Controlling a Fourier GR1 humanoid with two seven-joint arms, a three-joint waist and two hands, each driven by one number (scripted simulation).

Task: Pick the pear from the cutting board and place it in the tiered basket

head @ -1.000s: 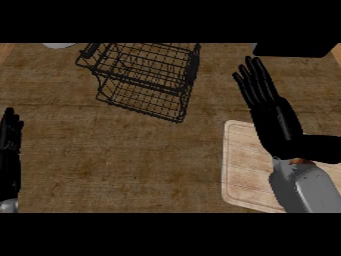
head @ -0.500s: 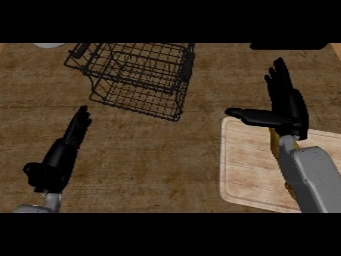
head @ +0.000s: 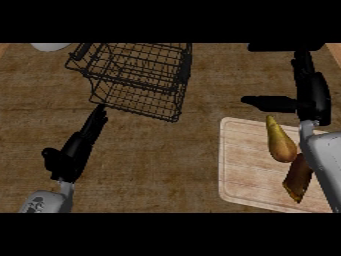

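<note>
Both arms have shifted since half a second ago: the right hand [head: 310, 95] slid toward the far right, uncovering the pear [head: 280, 140], and the left hand [head: 77, 147] sits a bit further in, fingertips close to the front corner of the tiered basket [head: 140, 75].

So the counter [head: 25, 115] is a brown woodgrain top, with a paler wood strip along each side edge. At the back there's a white rounded thing [head: 51, 47] and a dark object [head: 284, 47], both cut off by the top of the view, so no idea what they are.

The pear lies on the cutting board [head: 247, 165], narrow end pointing away, right beside the grey right forearm. A brownish object [head: 298, 177] just below it is partly hidden by that forearm, hard to identify.

Right hand: fingers straight and together, thumb stuck out to the left, holding nothing, beyond the board's far edge. Left hand: fingers straight too, empty. The board's right edge is hidden behind the forearm.
</note>
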